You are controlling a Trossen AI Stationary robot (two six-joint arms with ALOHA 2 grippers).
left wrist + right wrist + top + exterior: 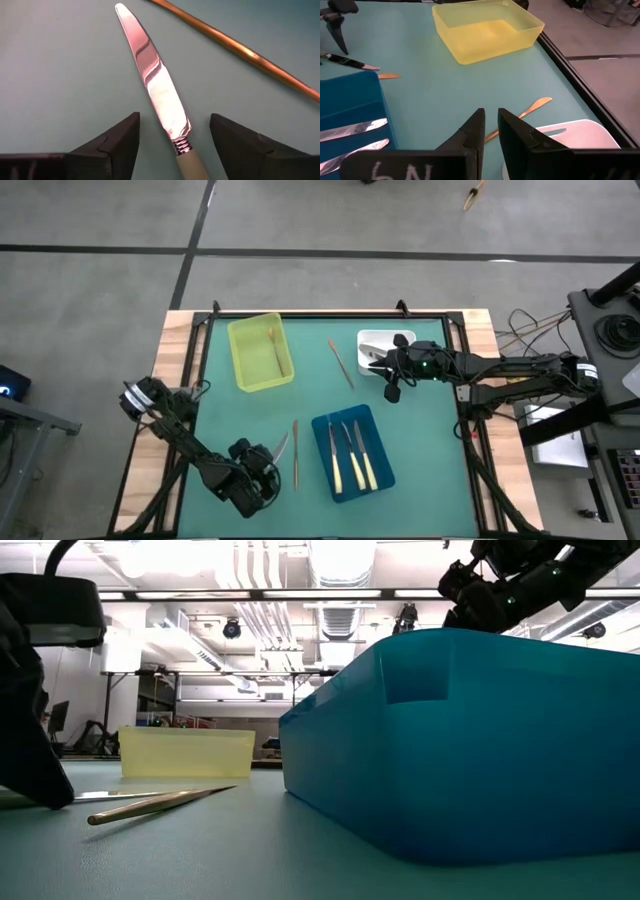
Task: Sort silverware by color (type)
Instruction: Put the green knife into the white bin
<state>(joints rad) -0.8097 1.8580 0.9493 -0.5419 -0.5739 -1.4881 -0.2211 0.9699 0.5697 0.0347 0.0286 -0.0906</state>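
Note:
A knife with a silver blade and a cream handle (162, 95) lies flat on the green table near the front left. My left gripper (174, 125) points down over it, open. Its fingers stand on either side of the place where blade meets handle and touch nothing. In the high view this gripper (264, 472) is just left of a gold utensil (295, 452). My right gripper (392, 388) hangs slightly open and empty over the table by the white tray (385, 343). Three cream-handled knives (350, 455) lie in the blue tray (325, 425).
The yellow tray (250, 365) at the far left holds one gold utensil (275, 345). Another gold utensil (342, 364) lies on the table between the yellow and white trays. The table has a raised black rim (200, 380). There is bare mat between the trays.

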